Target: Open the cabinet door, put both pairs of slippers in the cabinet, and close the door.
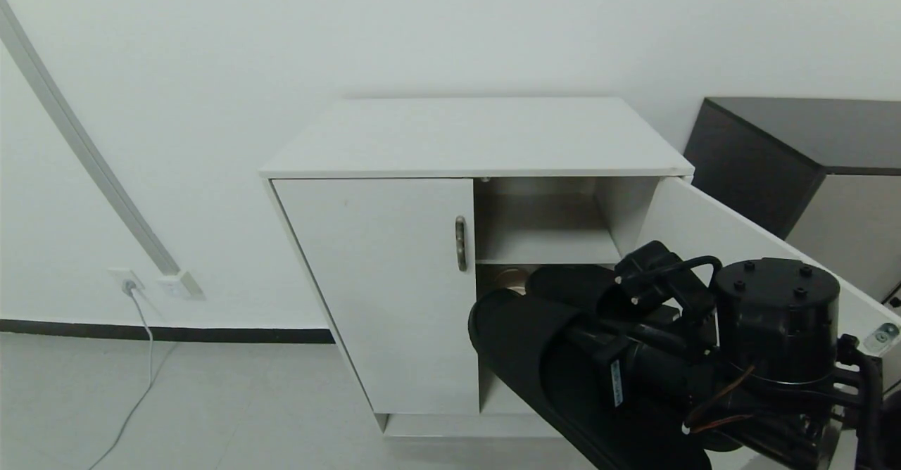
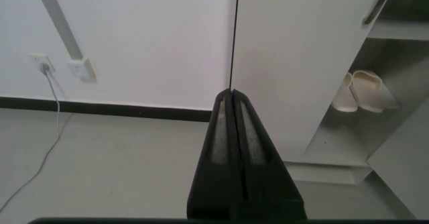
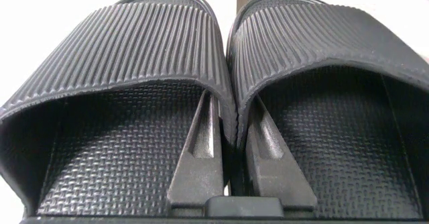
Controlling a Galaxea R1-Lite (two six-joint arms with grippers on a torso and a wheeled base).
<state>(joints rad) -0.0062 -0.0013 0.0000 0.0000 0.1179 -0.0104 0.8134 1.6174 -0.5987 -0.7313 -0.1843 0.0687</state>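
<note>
Black slippers point(image 1: 524, 343) hang at the cabinet's point(image 1: 464, 136) open half, toes toward 10 o'clock, right gripper point(image 3: 232, 100) clamped on their two inner walls. That thin pinch could let one drop; the toes could clip the shelf point(image 1: 545, 248) at 12 or the shut door point(image 1: 373, 280) at 9. White slippers point(image 2: 362, 90) sit deep in the lower bay point(image 2: 335, 143), bare board before them; the open door point(image 1: 711, 227) fences 3 o'clock. Left gripper point(image 2: 233, 100) is pressed closed, empty.

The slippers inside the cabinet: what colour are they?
Cream-white slippers, clearest in the left wrist view.
</note>
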